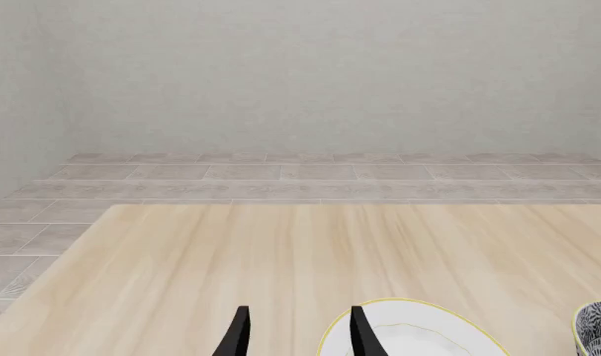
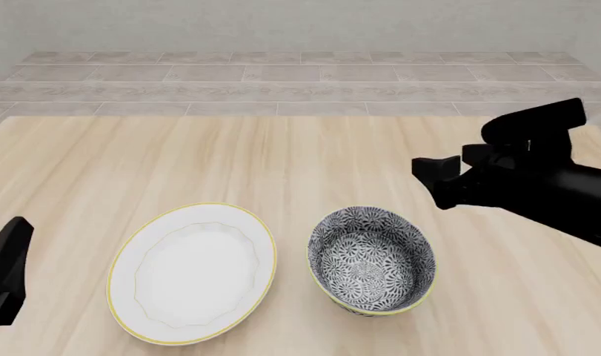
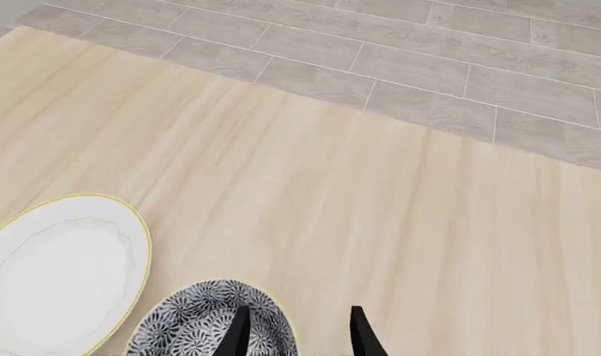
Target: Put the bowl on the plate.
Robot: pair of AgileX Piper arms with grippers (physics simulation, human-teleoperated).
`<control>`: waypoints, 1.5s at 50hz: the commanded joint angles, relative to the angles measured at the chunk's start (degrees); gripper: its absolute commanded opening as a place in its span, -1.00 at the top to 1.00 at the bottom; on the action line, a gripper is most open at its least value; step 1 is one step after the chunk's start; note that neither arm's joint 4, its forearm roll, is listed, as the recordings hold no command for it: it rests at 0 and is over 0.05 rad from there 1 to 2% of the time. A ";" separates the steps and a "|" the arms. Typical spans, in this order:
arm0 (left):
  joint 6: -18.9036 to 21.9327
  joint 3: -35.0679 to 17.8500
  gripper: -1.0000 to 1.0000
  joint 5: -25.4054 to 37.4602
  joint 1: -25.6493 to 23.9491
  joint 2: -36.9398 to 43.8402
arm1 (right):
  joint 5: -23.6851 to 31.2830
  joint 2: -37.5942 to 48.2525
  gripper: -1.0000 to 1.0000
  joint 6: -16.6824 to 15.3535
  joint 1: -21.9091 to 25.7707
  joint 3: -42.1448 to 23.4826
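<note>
From the right wrist, spread jaws still short of the bowl's [image 3: 196,326] rim; left jaws likewise apart.

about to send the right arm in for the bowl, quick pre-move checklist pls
1. bowl upright on the table, apart from the plate: ok
2. plate bare, room for the bowl: ok
3. right gripper jaws apart: ok
4. right gripper around the bowl's rim: not ok, jaws still short of the rim, height unclear
5. left gripper holding nothing, off to the left of the plate: ok
6. clear path from bowl to plate: ok
</note>
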 commanded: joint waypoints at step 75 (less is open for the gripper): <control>0.00 0.00 -1.00 0.00 0.00 0.00 | -7.36 7.54 -1.00 4.49 2.49 5.47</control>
